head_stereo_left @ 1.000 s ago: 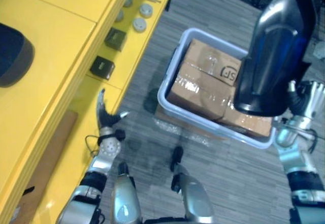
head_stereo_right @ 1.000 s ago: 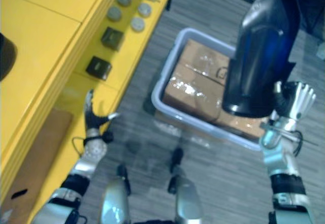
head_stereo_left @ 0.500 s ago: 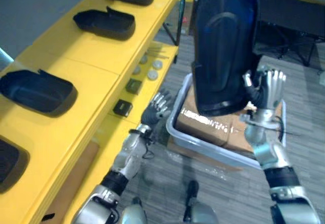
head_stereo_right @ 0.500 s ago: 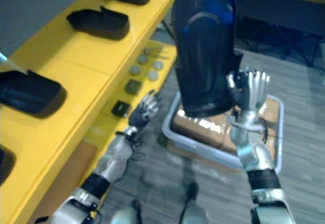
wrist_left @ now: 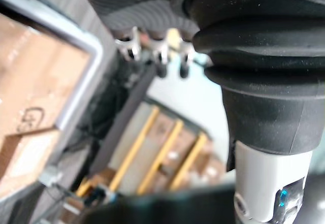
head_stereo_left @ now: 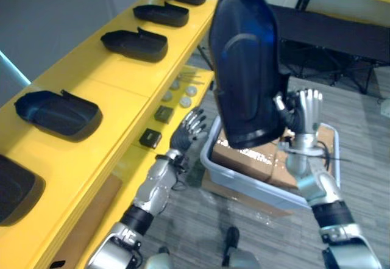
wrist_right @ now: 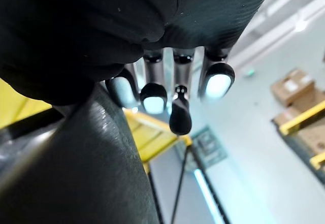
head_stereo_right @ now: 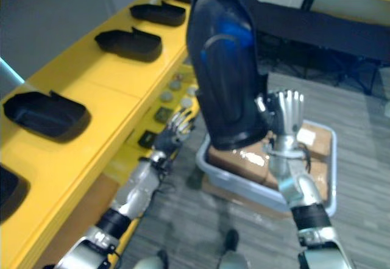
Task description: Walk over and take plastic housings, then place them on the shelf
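A big black plastic housing (head_stereo_left: 247,68) stands upright in the air above the grey bin, in front of the yellow shelf (head_stereo_left: 116,80). My right hand (head_stereo_left: 303,113) holds it by its lower right rim: the thumb hooks the edge while the fingers (wrist_right: 152,89) stand straight up behind it. The housing's dark curved wall (wrist_right: 76,173) shows close in the right wrist view. My left hand (head_stereo_left: 186,132) hangs open between the shelf's lower level and the bin, touching nothing. Several more black housings lie in a row on the shelf top, such as one (head_stereo_left: 58,113) near me and one (head_stereo_left: 135,43) further along.
A grey bin (head_stereo_left: 213,162) with taped cardboard boxes (head_stereo_left: 250,159) sits on the floor right of the shelf. Small black boxes (head_stereo_left: 150,138) and grey discs (head_stereo_left: 186,101) lie on the lower shelf level. A black folding cot (head_stereo_left: 329,34) stands at the back.
The camera has tilted up, bringing the shelf top and its housings into view. My left hand has lifted forward beside the bin. The held housing has shifted left, nearer the shelf.
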